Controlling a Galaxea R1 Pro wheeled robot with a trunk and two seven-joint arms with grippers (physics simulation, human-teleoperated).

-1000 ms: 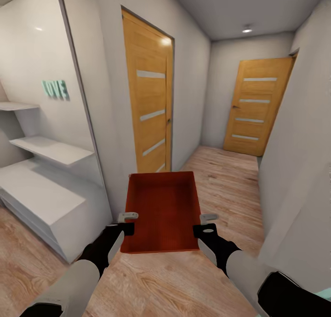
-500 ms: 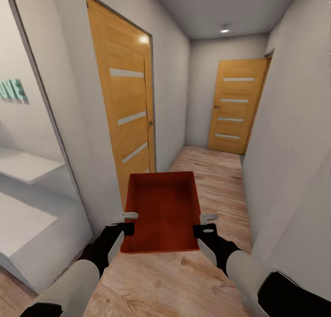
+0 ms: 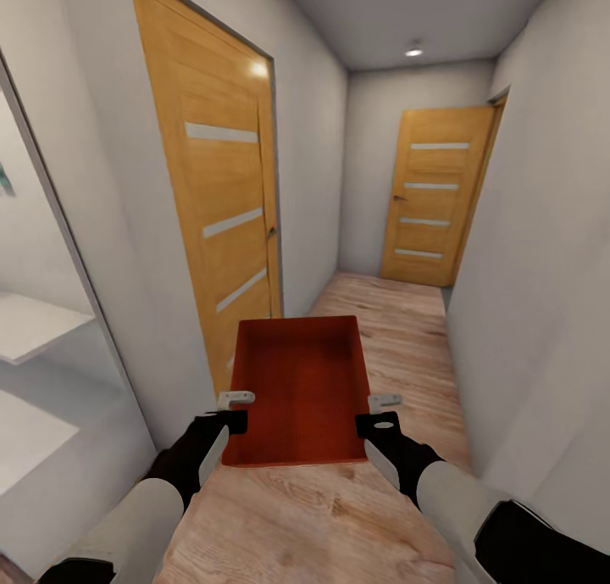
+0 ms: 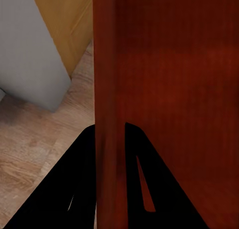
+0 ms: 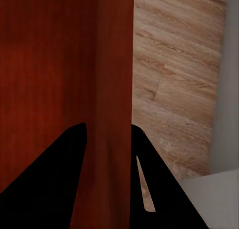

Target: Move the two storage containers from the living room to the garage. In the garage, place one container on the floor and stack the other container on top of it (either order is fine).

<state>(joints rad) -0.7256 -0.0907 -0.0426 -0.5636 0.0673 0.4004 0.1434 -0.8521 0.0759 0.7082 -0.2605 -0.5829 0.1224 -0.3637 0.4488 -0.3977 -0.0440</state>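
The bin (image 3: 298, 389), orange-red and open-topped, is carried level in front of the robot above the wood floor (image 3: 398, 330) of a narrow hallway. The left gripper (image 3: 235, 404) pinches the bin's left wall, 1 finger inside and 1 outside. The right gripper (image 3: 383, 408) pinches the right wall the same way. A wooden door (image 3: 220, 203) stands just left of the bin; another door (image 3: 434, 198) closes the hallway's far end, well beyond the bin.

We count one orange-red storage container (image 3: 298, 387), two claws, left claw (image 3: 235, 408) and right claw (image 3: 383, 411), two wooden doors, near door (image 3: 219, 203), far door (image 3: 434, 196), one ceiling light (image 3: 413, 52), perhaps two white shelves (image 3: 34, 315)
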